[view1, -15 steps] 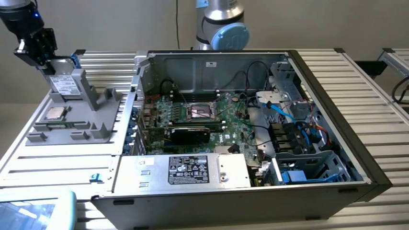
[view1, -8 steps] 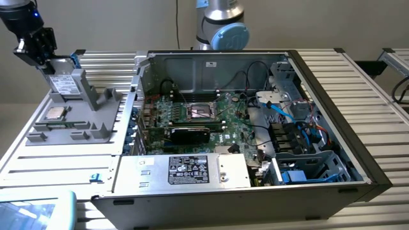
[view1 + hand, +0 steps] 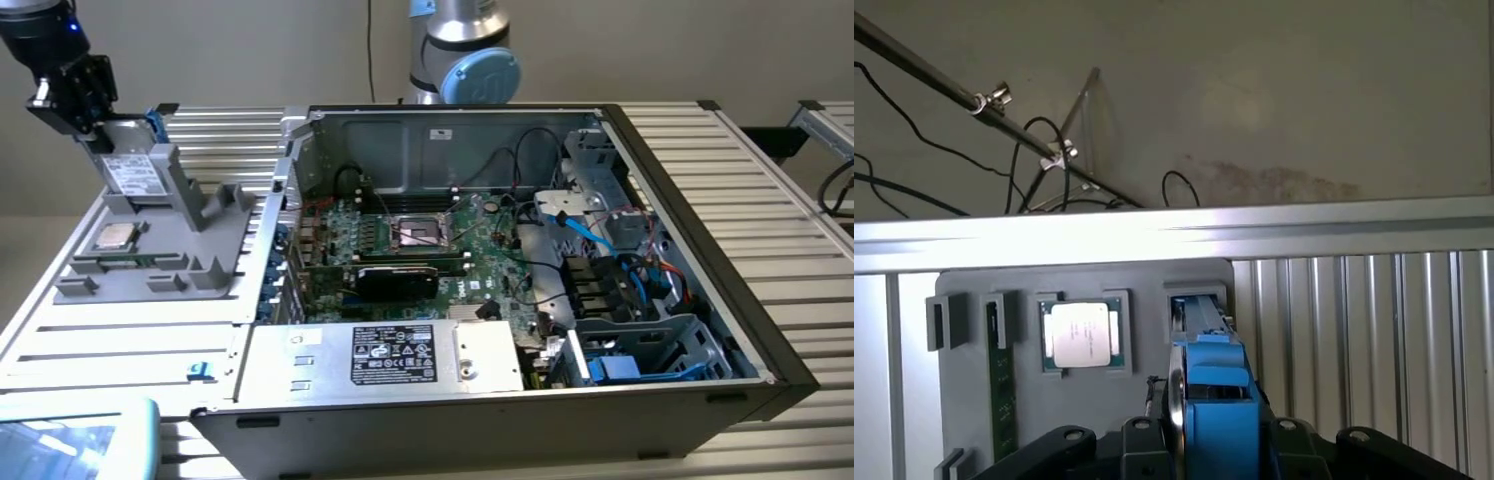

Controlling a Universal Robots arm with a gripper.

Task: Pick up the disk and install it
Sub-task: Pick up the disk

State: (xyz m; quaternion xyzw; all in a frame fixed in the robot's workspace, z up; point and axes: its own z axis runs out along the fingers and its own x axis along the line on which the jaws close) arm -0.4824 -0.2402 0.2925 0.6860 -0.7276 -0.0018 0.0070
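The disk (image 3: 132,172) stands on edge in a slot at the far end of the grey fixture (image 3: 160,262), at the exterior view's left. It is silver-grey with a white label and a blue frame. My gripper (image 3: 99,132) comes down from above and is shut on the disk's top edge. In the wrist view the blue frame of the disk (image 3: 1212,395) sits between my black fingers (image 3: 1066,442), with the gripper (image 3: 1210,452) centred on it. Whether the disk's lower edge still rests in the slot I cannot tell.
A square silver CPU chip (image 3: 112,237) (image 3: 1082,335) and a green memory stick (image 3: 1002,390) lie in the fixture. The open computer case (image 3: 747,330) fills the middle, with a motherboard (image 3: 414,240), a silver power supply (image 3: 387,355) and a drive cage (image 3: 641,355) with blue parts.
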